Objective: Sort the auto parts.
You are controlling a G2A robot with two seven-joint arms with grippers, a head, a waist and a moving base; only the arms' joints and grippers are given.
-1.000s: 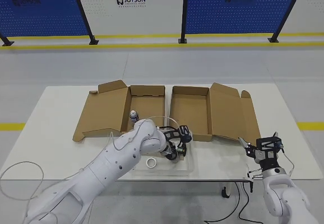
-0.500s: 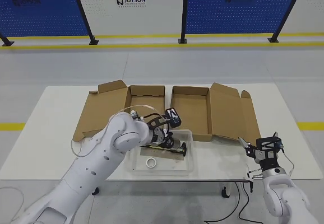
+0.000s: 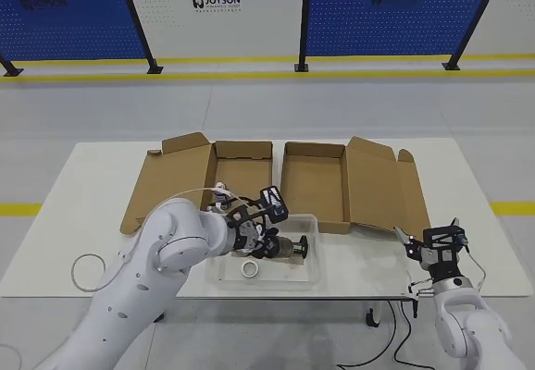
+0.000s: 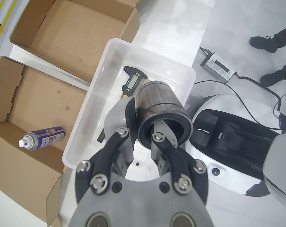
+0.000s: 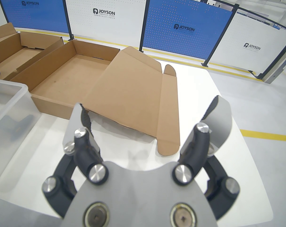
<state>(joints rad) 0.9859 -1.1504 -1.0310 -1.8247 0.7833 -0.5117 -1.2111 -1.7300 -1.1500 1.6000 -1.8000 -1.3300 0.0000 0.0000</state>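
1. Top view count: two open cardboard boxes, left box (image 3: 244,174) and right box (image 3: 316,185), side by side. There is one clear bin (image 3: 310,270) at 6 o'clock of them, one white ring (image 3: 249,269) inside it, and two grippers.
2. Left wrist view adds one spray can (image 4: 42,138) standing in the left box, one caliper (image 4: 133,81) in the bin, and one metal cylinder (image 4: 161,109).
3. Since half a second ago the left arm's bulk has swung toward 8 o'clock. The cylinder now shows clear over the bin, where the caliper was visible. The right arm has not moved.
4. The cylinder is a dark steel sleeve, hollow, with a groove round its body, brownish smears and a black rim. It hangs on its side above the bin.
5. The left gripper (image 4: 143,119) pinches its wall, one finger in the bore and one outside.
6. The right gripper (image 5: 148,109), at 3 o'clock of the bin, holds its fingers wide apart over the table (image 3: 92,213).
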